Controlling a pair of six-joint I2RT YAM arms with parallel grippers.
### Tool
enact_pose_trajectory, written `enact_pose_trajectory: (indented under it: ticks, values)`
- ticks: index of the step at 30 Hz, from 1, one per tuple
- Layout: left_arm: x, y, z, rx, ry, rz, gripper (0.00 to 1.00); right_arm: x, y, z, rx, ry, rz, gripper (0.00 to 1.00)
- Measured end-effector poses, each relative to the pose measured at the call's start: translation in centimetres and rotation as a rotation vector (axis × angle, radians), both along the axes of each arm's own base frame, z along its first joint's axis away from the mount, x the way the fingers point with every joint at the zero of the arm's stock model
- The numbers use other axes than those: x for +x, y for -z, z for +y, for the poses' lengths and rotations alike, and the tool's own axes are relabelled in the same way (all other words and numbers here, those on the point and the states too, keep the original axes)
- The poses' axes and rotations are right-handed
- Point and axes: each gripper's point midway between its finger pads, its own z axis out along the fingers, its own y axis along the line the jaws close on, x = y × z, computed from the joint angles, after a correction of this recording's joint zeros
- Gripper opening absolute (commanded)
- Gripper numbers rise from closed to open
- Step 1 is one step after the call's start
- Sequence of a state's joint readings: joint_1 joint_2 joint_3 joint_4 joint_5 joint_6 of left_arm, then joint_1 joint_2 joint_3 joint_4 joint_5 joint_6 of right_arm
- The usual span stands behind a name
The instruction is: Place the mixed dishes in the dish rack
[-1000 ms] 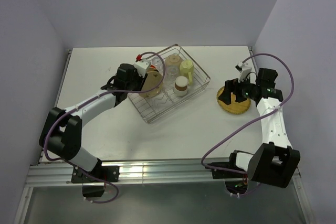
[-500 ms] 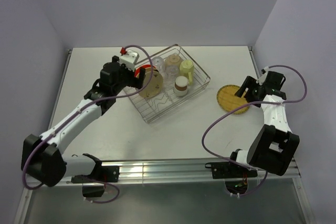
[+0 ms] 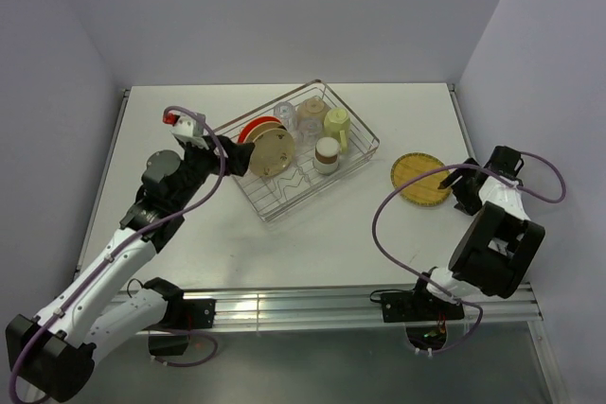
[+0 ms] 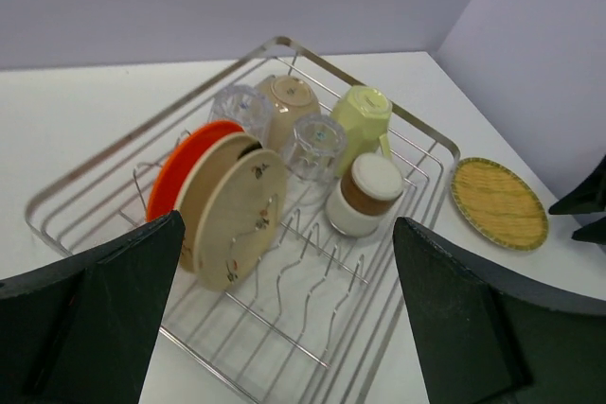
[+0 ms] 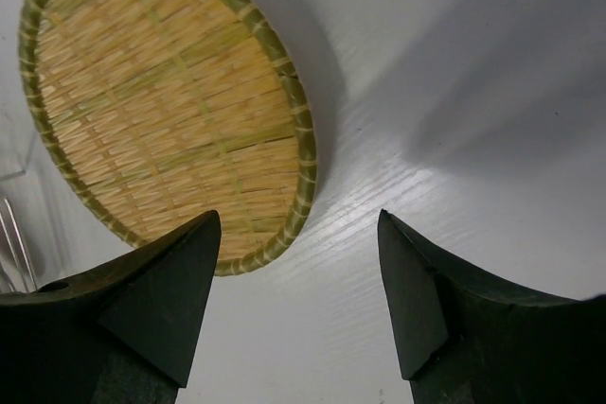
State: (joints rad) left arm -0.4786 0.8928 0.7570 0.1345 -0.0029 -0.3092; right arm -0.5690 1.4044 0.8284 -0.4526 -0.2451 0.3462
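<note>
Woven yellow plate (image 3: 421, 180) lies flat and face up on the white table (image 3: 312, 243), outside the dish rack (image 3: 284, 198). It's at abt the rack's 3 o'clock w/ a strip of bare table between. It's round, so no long axis.

Right gripper (image 5: 298, 217) sits at the plate's 4 o'clock edge, jaws spread, grasping nothing. In the wrist cam the plate rim is just ahead of the gap and touches neither finger. The right arm's purple cable (image 3: 376, 224) loops over the table at the plate's 7 o'clock. Table edge and side wall are close at its 3 o'clock, so it's tight there.

The rack sits diamond-wise, corners at approx 12, 3, 6 and 9. Inside:
- orange plate (image 4: 185, 163) and two cream plates (image 4: 237, 229) stand on edge in the dividers, 9-10 o'clock side, faces toward ~4 o'clock
- clear glasses (image 4: 317, 144), cream cup (image 4: 289, 101), green mug (image 4: 365, 115) and brown-and-white cup (image 4: 365, 198) are packed at 12-2 o'clock

Left gripper (image 4: 288, 219) hovers at the rack's 9 o'clock, jaws wide, holding nothing. Open room is the near half of the table and the left side.
</note>
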Motion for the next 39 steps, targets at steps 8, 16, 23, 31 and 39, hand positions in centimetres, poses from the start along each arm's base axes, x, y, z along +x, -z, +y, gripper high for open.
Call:
enact_pose_trajectory:
  ticks: [8, 16, 23, 31, 39]
  values:
    - [-2.3, 2.5, 0.3, -0.106, 0.011, 0.085, 0.99, 0.2, 3.0, 0.3, 0.086, 0.027, 0.055, 0.61]
    - [-3.8, 0.7, 0.7, -0.233, 0.016, 0.091, 0.99, 2.0, 4.1, 1.2, 0.21, 0.036, 0.038, 0.48]
    - [-4.2, 1.1, 0.6, -0.274, 0.013, 0.136, 0.99, 3.6, 4.0, 2.2, 0.299, 0.02, -0.027, 0.12]
    - [-4.3, 1.0, 0.5, -0.304, 0.015, 0.152, 0.99, 4.3, 0.7, 2.9, 0.269, -0.043, -0.158, 0.0]
    - [-4.1, 1.2, -0.8, -0.354, 0.065, 0.198, 0.99, 2.2, -4.0, 2.7, 0.072, -0.109, -0.256, 0.0]
